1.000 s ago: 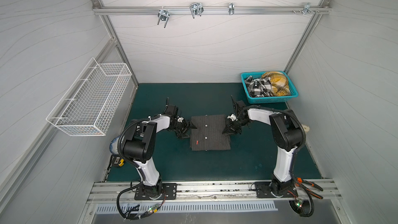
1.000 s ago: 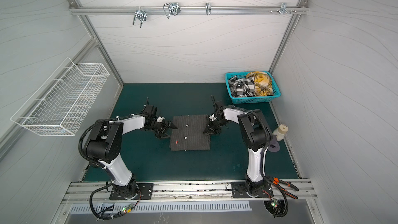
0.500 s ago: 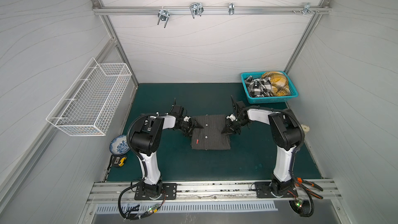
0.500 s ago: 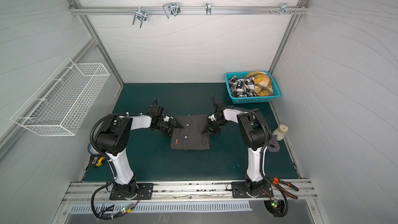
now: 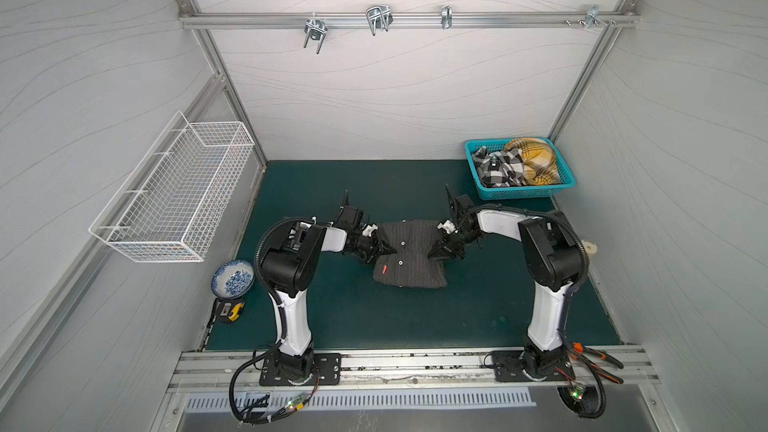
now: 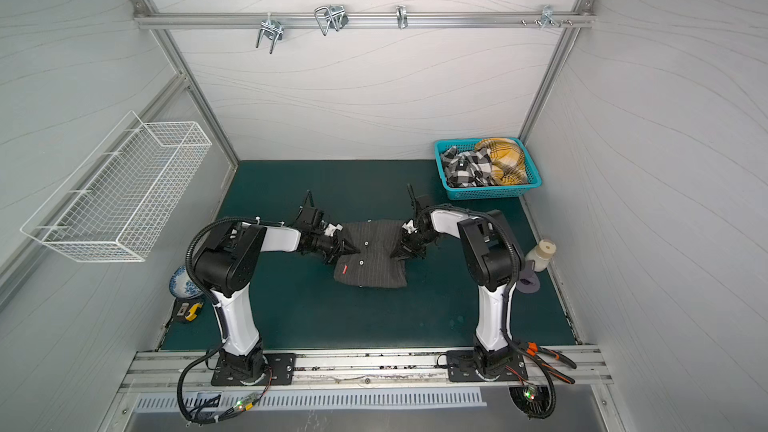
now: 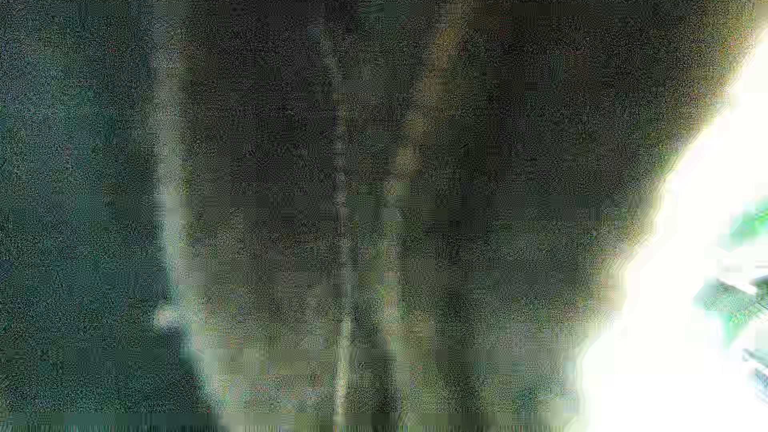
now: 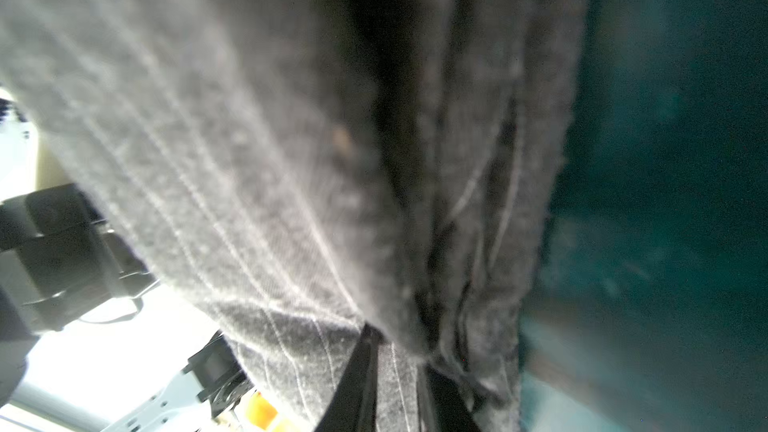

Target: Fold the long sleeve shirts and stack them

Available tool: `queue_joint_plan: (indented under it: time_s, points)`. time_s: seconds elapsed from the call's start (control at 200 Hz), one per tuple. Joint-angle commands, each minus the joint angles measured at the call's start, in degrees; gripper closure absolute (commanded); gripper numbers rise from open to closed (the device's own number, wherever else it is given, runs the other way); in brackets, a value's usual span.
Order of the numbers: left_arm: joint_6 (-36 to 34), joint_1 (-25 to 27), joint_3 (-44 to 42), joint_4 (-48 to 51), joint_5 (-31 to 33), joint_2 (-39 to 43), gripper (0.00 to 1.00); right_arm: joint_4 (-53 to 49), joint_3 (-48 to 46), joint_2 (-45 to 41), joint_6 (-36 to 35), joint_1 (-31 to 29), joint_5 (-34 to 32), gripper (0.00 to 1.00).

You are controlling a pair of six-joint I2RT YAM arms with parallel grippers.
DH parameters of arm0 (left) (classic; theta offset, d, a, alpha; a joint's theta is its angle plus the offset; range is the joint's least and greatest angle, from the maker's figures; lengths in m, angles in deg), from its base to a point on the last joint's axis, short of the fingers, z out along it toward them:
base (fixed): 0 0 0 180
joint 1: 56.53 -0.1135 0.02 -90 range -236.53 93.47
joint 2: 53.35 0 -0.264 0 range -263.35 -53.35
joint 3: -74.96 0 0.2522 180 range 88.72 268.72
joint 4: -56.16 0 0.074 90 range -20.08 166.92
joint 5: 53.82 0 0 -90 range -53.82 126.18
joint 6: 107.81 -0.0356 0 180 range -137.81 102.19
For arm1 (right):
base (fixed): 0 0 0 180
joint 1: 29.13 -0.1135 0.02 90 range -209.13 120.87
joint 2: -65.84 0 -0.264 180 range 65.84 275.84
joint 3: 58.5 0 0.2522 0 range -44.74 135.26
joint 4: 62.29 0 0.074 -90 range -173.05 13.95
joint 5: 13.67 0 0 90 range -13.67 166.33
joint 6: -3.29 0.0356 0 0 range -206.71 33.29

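1. The charcoal pinstriped shirt (image 5: 409, 261) (image 6: 370, 261) lies in the middle of the green mat (image 5: 374, 317), folded to a small packet with its pale buttons facing up.
2. Its near part is flat on the mat. Its far part is drawn narrow between the two arms, and the side edges rise a little there.
3. The left gripper (image 5: 390, 249) (image 6: 355, 250) is at the left edge of the shirt. In both top views its fingers come together to one point and pinch the cloth there.
4. The left wrist view is dark and grainy, so I cannot read any detail there.
5. The right gripper (image 5: 432, 255) (image 6: 394, 255) is at the right edge. In the right wrist view its black fingers (image 8: 355, 376) are closed with bunched striped cloth (image 8: 249, 160) between them.
6. In the far right corner stands a teal basket (image 5: 523, 193). The black-and-white checked shirt (image 5: 498, 168) and the mustard plaid shirt (image 5: 534, 160) lie crumpled in it, side by side.
7. A blue-patterned bowl (image 5: 232, 278) and a yellow tape measure (image 5: 228, 310) sit near the left arm's base.
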Motion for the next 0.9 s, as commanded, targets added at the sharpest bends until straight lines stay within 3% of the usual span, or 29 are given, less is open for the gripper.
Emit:
queue_joint_plan:
  time_s: [0.0,0.375,0.62,0.75,0.895]
  points:
    - [-3.0,0.4,2.1,5.1,7.6,0.5,1.0,-6.2,-0.6,-3.8,-0.5,0.4,-6.7,0.8]
    - [-12.3,-1.3,4.8,15.7,13.4,6.2,1.0,-13.8,-1.3,-15.3,-4.5,6.1,-10.3,0.79]
    - [-17.4,-5.9,7.0,24.9,18.5,9.4,1.0,-12.9,-4.5,-18.7,-3.5,6.5,-9.4,0.8]
    - [-24.4,-7.6,14.7,37.6,31.1,13.5,1.0,-11.7,-5.9,-20.3,-2.4,6.5,-8.1,0.8]
    - [-31.4,-7.7,27.1,52.5,52.8,15.4,1.0,-10.3,-7.2,-21.7,-1.2,6.4,-6.4,0.8]
